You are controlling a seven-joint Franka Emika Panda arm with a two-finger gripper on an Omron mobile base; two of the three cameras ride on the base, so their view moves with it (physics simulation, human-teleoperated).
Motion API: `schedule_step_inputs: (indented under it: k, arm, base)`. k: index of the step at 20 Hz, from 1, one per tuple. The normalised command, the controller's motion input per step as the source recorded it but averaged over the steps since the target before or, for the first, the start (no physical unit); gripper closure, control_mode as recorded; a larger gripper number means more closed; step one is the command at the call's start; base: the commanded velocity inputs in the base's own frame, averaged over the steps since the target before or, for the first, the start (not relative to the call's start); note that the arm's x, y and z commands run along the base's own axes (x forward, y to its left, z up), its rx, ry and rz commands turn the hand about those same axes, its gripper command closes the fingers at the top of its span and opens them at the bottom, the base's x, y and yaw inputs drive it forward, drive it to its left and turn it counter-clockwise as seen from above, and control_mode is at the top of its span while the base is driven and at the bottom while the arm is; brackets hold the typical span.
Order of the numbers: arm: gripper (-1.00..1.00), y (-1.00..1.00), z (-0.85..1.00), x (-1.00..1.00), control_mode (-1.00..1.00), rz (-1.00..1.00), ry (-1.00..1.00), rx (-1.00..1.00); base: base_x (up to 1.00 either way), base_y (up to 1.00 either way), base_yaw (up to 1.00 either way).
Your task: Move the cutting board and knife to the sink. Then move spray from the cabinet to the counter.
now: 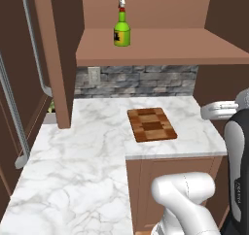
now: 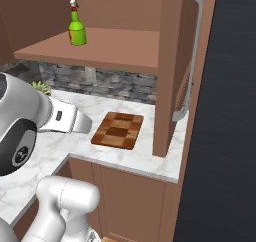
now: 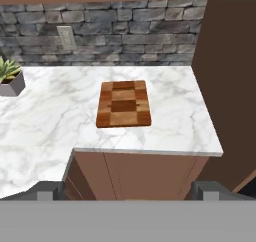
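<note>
The checkered cutting board (image 1: 151,124) lies flat on the marble counter (image 1: 87,151), below the cabinet (image 1: 155,49) shelf where the green spray (image 1: 121,30) stands upright. The gripper (image 3: 128,192) hangs well back from the board, fingertips (image 3: 45,191) spread wide with nothing between them.

A kitchen — marble counter (image 1: 87,146) over wooden base cabinets, stone backsplash (image 3: 125,31), wall cabinet (image 1: 160,47) overhead.

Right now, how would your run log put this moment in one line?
cutting board: flat on counter, untouched | spray: upright on cabinet shelf | gripper: above counter edge, open, holding nothing
</note>
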Motion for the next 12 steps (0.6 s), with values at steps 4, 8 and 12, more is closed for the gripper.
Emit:
schedule_step_inputs:
  k: [4,8,12]
  arm:
    - [-1.0,0.14,-0.13,0.33,-1.0,0.08,-0.04,-0.05]
    - [-1.0,0.08,-0.37,0.17,-1.0,0.05,-0.07,-0.02]
    - [-1.0,0.28,-0.59,0.38,-1.0,0.0,-0.08,-0.05]
  base:
    - [0.0,0.0,0.0]
    - [0.0,0.0,0.0]
    - [0.0,0.0,0.0]
